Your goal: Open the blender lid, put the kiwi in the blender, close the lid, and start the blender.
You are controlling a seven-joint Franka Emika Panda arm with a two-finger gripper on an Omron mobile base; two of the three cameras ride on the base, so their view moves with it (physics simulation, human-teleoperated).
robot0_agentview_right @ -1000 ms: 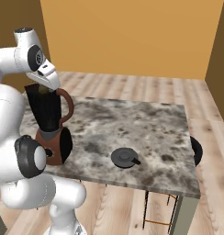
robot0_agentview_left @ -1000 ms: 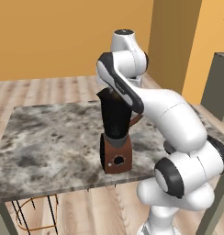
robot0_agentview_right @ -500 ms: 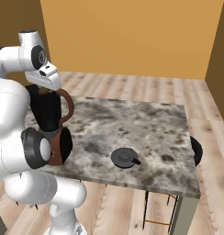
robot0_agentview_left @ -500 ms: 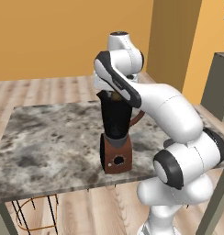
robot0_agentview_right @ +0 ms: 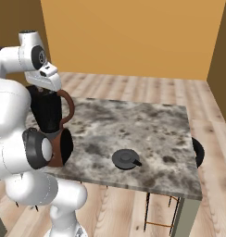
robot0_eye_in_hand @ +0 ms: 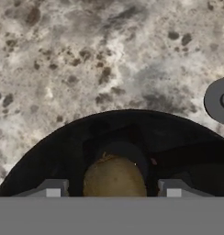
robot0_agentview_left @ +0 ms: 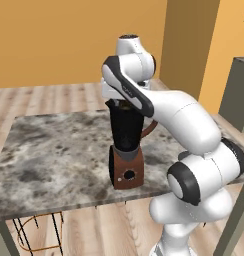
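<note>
The blender [robot0_agentview_left: 126, 145] stands at the marble table's near edge, its black jar open at the top; it is also in the right base view [robot0_agentview_right: 50, 120]. My gripper [robot0_eye_in_hand: 111, 189] hangs straight over the jar's mouth [robot0_eye_in_hand: 132, 137], open, its fingertips [robot0_eye_in_hand: 52, 188] wide apart. The kiwi [robot0_eye_in_hand: 114, 176] lies between them without touching either, down inside the jar. In the base views the hand [robot0_agentview_left: 123, 103] sits right at the jar's rim. The blender lid [robot0_agentview_right: 125, 159] lies flat on the table, well to the right of the blender, and shows at the hand view's edge [robot0_eye_in_hand: 220, 101].
The grey marble table [robot0_agentview_right: 147, 125] stretches right and back from the blender. A dark round stool seat [robot0_agentview_right: 196, 150] stands at the table's right side. A wire stool [robot0_agentview_left: 39, 235] is under the table's near left corner. Wood floor and orange walls surround it.
The arm's upper joints have shifted only slightly while the hand came down a little, closer to the jar's mouth. The lid and the blender have not moved.
</note>
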